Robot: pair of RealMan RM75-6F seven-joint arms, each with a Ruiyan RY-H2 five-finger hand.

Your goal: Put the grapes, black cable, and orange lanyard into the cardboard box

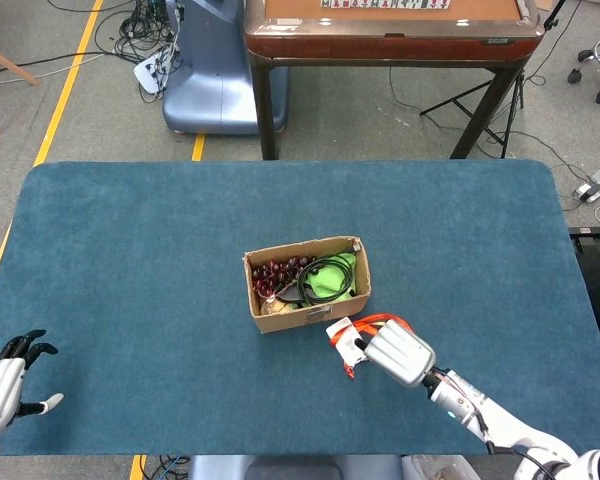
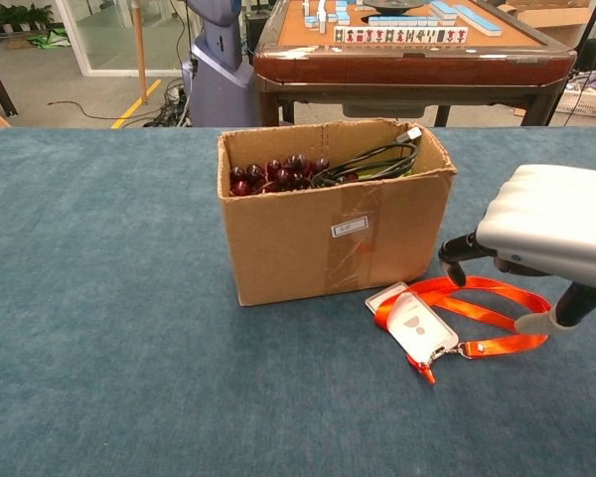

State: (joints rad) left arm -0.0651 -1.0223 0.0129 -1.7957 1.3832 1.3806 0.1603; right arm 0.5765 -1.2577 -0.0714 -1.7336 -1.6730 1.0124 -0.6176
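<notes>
Right hand [image 2: 551, 234] hovers palm-down over the orange lanyard [image 2: 477, 303], fingers spread, holding nothing; fingertips sit just above the strap loop, no contact that I can confirm. Lanyard lies flat on the table [image 1: 130, 250], just beside the cardboard box [image 2: 328, 238] on its near-right side, badge end toward the box, strap running away to the right; long axis roughly left-right in chest view. Grapes [image 2: 273, 171] and black cable [image 2: 372, 159] already inside the box. Left hand [image 1: 5, 385] is well apart at the table's near-left corner, fingers apart, empty. I judge the right hand far nearer; next move is a descent straight down onto the strap.
</notes>
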